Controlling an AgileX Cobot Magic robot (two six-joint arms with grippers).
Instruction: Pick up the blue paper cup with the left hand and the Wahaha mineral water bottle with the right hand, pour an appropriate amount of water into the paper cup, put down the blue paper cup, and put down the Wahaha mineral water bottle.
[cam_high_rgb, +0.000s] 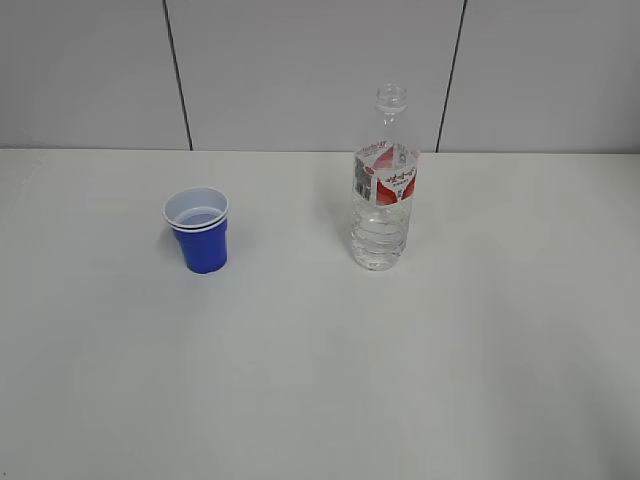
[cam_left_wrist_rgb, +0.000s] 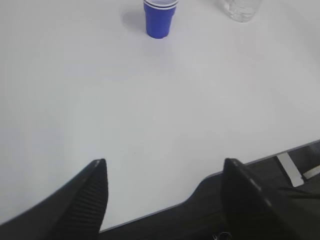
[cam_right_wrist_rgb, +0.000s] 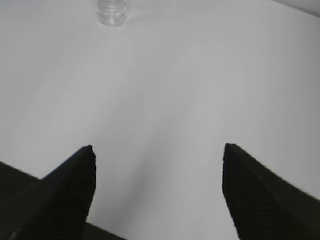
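Note:
The blue paper cup (cam_high_rgb: 201, 231) stands upright on the white table, left of centre, white inside with a doubled rim. The Wahaha mineral water bottle (cam_high_rgb: 384, 185) stands upright to its right, uncapped, with clear water in its lower part. In the left wrist view the cup (cam_left_wrist_rgb: 160, 18) is far ahead at the top edge, the bottle's base (cam_left_wrist_rgb: 241, 10) right of it. My left gripper (cam_left_wrist_rgb: 165, 162) is open and empty, far short of the cup. In the right wrist view the bottle's base (cam_right_wrist_rgb: 112, 12) is far ahead. My right gripper (cam_right_wrist_rgb: 158, 147) is open and empty.
The white table (cam_high_rgb: 320, 380) runs back to a grey panelled wall (cam_high_rgb: 310, 70). The table's near edge (cam_left_wrist_rgb: 165, 209) shows in the left wrist view, with dark floor below it. Neither arm shows in the exterior view.

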